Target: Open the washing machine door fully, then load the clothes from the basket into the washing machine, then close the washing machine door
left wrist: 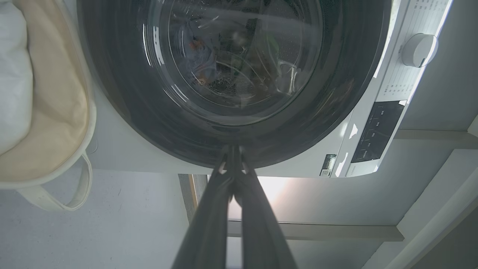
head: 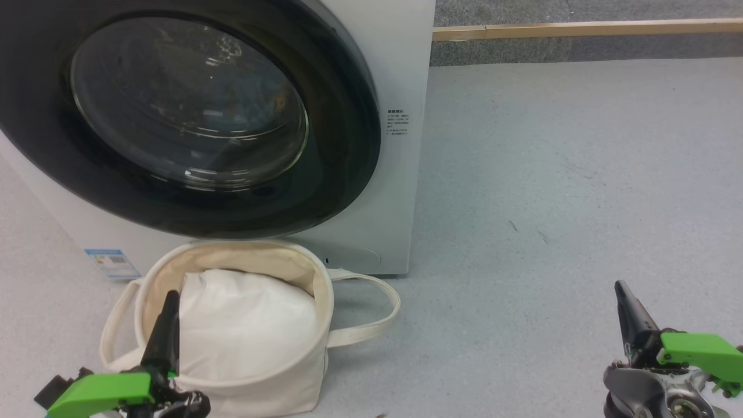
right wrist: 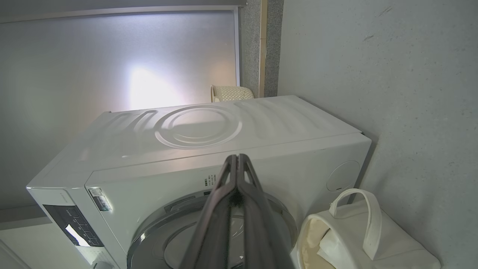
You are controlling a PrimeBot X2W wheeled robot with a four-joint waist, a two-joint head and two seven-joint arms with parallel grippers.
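The washing machine [head: 406, 69] stands at the upper left with its door [head: 342, 174] shut flat against the front. Behind the glass, blue and orange-brown clothes [left wrist: 198, 56] lie in the drum. The cream basket [head: 322, 290] sits on the floor against the machine, holding a plain white bundle [head: 244, 319]. My left gripper [head: 170, 299] is shut and empty, its tips over the basket's near left rim. My right gripper [head: 622, 288] is shut and empty above bare floor, far right of the basket. The left wrist view has the left gripper [left wrist: 233, 149] pointing at the door's rim [left wrist: 123, 104].
Open grey floor [head: 551, 174] stretches right of the machine to a wooden strip [head: 580, 29] along the back wall. The machine's knob [left wrist: 418, 48] and dark control panel [left wrist: 377, 130] sit above the door. A woven bin [right wrist: 231, 93] stands behind the machine.
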